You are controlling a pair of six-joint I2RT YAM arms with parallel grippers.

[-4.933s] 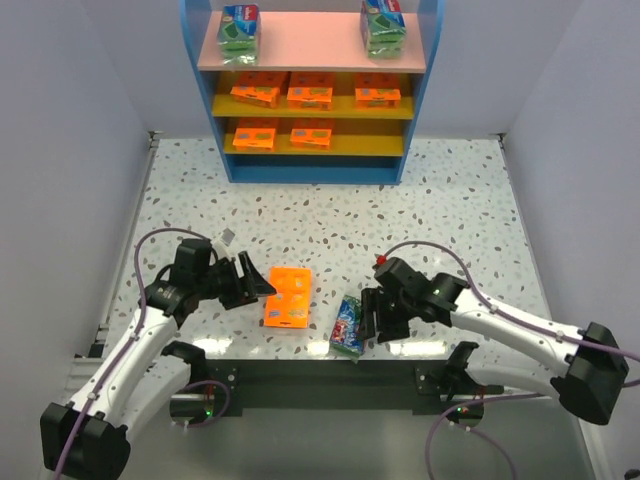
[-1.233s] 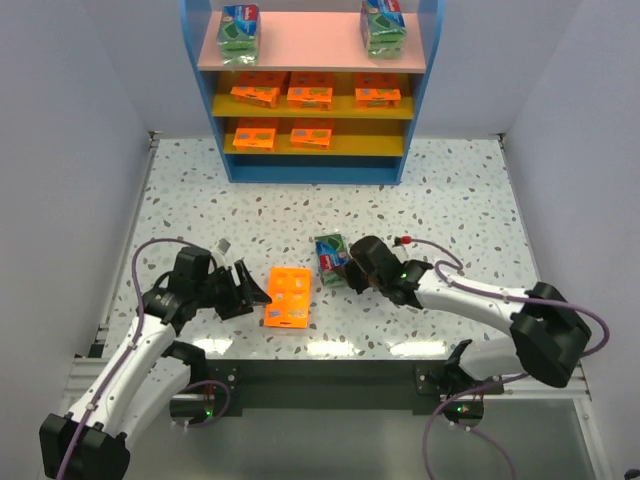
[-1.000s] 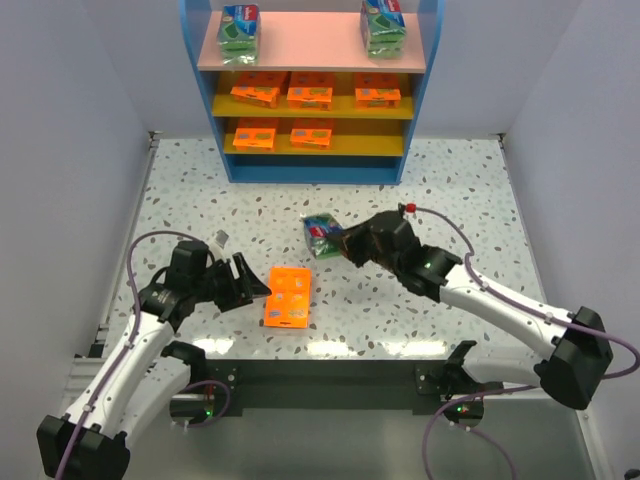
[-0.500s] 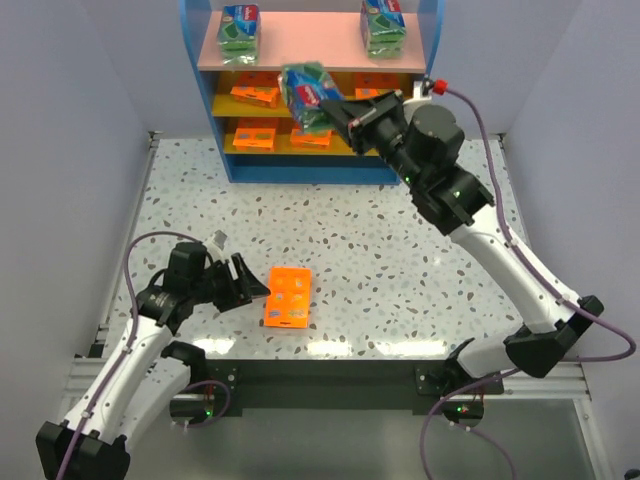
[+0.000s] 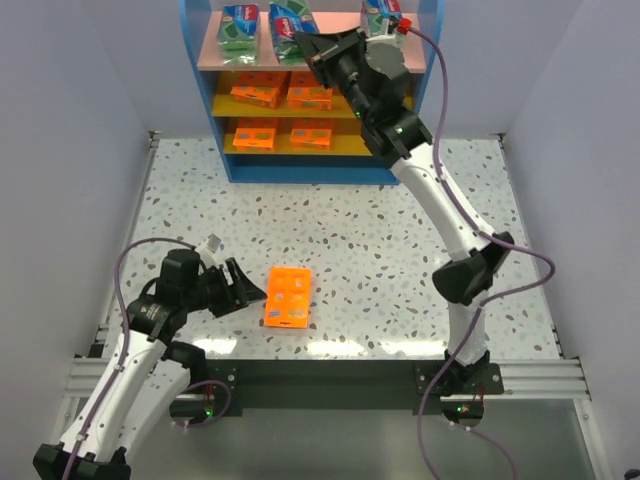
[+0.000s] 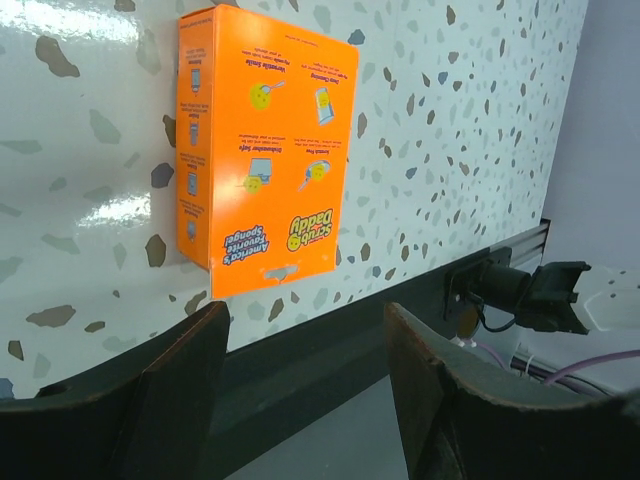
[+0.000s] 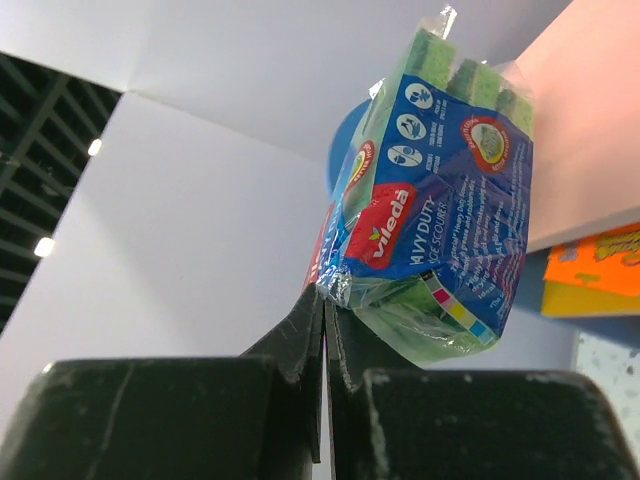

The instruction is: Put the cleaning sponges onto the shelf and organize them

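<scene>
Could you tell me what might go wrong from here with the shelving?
The right hand seems to pinch only the wrapper edge of the green-and-blue pack, so it might slip or land tilted on the pink top board. Releasing it could also nudge the neighbouring pack.

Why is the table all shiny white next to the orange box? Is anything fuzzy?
Left wrist view: light glare makes white patches on the glossy table beside the orange pack; the near fingers are dark and soft. Right wrist view: the green-and-blue pack is sharp. Top external view: glare streaks lie along the table's near edge.
</scene>
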